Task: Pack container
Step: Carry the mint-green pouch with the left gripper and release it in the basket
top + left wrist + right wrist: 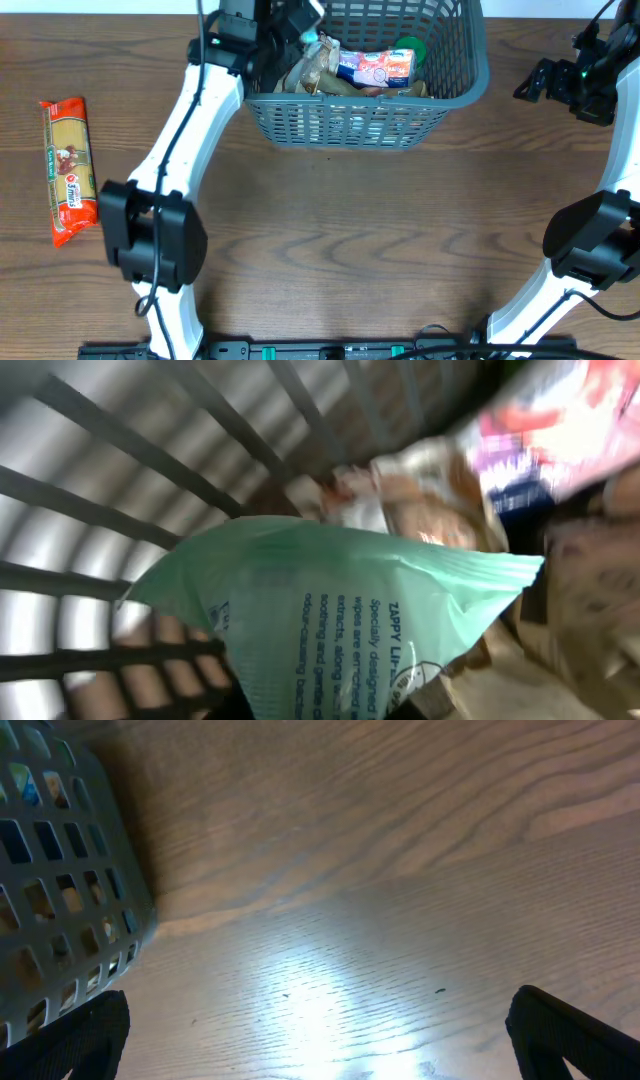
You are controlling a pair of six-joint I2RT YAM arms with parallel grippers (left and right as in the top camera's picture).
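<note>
The grey-blue slotted container (360,118) stands at the back middle of the table, with several food packets inside, among them a white and red pouch (375,68). My left gripper (303,35) reaches into the container's left end and is shut on a mint-green wipes packet (350,620). The left wrist view shows the packet close to the container's lattice wall (120,470); its fingers are hidden under the packet. My right gripper (535,80) is open and empty over bare table right of the container, whose corner shows in the right wrist view (50,870).
A long red and yellow pasta packet (68,170) lies on the table at the far left. Brown paper packets (600,590) lie in the container beside the green packet. The right gripper's fingers (320,1030) are spread wide above the wooden table.
</note>
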